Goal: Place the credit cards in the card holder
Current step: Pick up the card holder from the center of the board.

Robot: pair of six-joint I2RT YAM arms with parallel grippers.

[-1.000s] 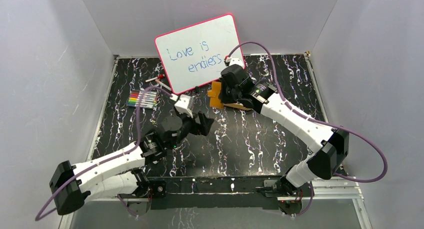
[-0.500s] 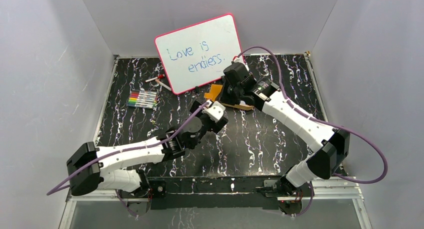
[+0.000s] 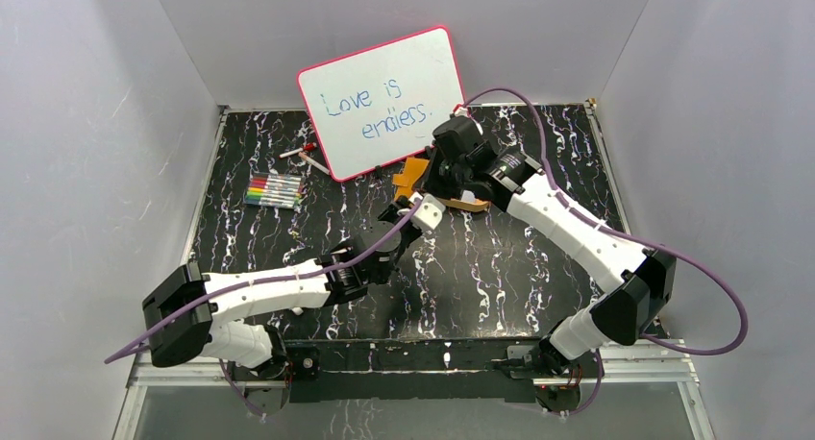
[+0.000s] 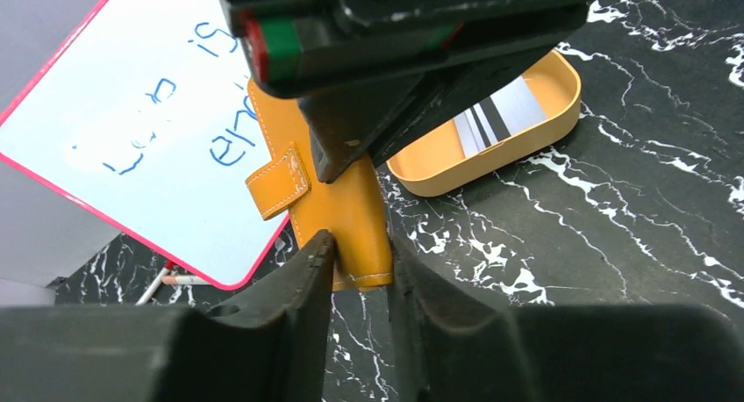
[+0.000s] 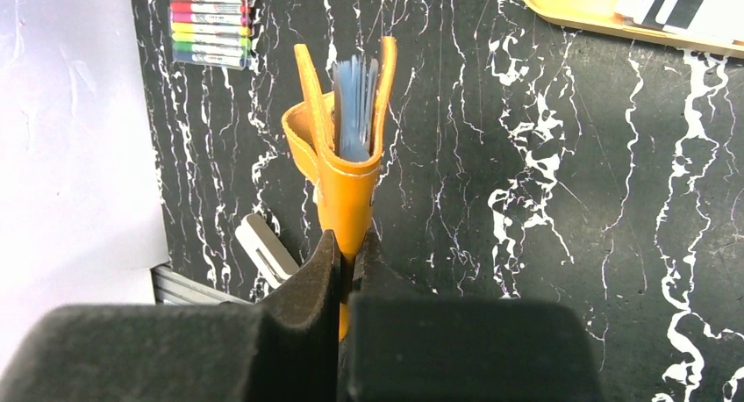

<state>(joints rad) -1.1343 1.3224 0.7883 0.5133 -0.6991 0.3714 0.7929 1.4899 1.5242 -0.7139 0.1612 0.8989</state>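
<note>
We've got the card holder (image 5: 346, 183) off the table, just in front of the whiteboard (image 4: 132, 95)'s lower edge. It hangs from the right gripper (image 5: 348, 244), fingers pressed together on one leather edge. The left gripper (image 4: 360, 244) is at the holder's end furthest from the whiteboard, fingers slightly spread, one on each side of that end. We can't tell whether they touch it.

The credit cards (image 4: 496, 117) lie in the orange tray (image 4: 491, 165), in front of the whiteboard's right-hand corner. Neither gripper holds one.

Handling, our read:
- **Holder:** light, soft and floppy. The covers splay and the clear sleeves (image 5: 355, 104) fan out, so it will twist if held by one edge only. We'd grip the opposite cover near its stitched edge, not the strap tab (image 4: 279, 184).
- **Cards:** stiff, thin and slick. Lying flat inside a walled tray they're hard to pinch, so they probably need tipping against the wall and taking by an edge.

Hard to see:
- The right gripper's body blocks much of the holder in the left wrist view.
- The tray is cut off in both wrist views, so the card count is unclear.
- We can't tell whether any sleeve is already loaded.
</note>
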